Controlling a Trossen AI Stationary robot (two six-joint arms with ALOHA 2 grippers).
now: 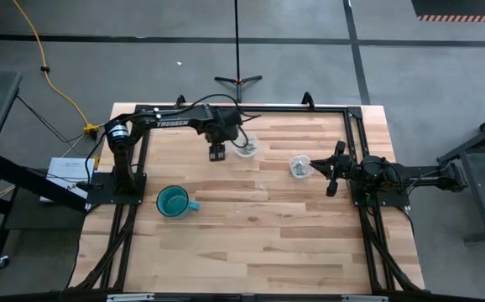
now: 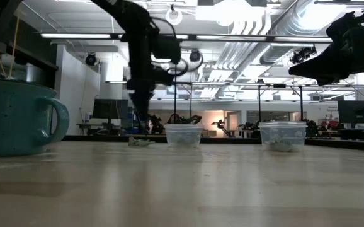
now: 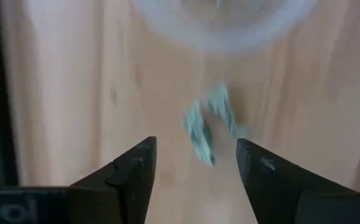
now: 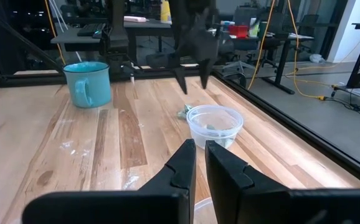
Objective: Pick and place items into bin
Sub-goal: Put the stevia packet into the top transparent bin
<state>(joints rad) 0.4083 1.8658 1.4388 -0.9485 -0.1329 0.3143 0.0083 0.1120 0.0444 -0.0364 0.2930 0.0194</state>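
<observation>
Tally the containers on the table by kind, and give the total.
Clear plastic cups: 2, one near the left gripper, one near the right gripper.
Teal mugs: 1.
Total: 3 containers.

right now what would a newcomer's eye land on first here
Probably the left hand, open and poised over a few pale green-grey pieces on the wood beside a clear cup near the table's far edge. Next, the teal mug standing alone on the left, and the right hand waiting by a second cup.
</observation>
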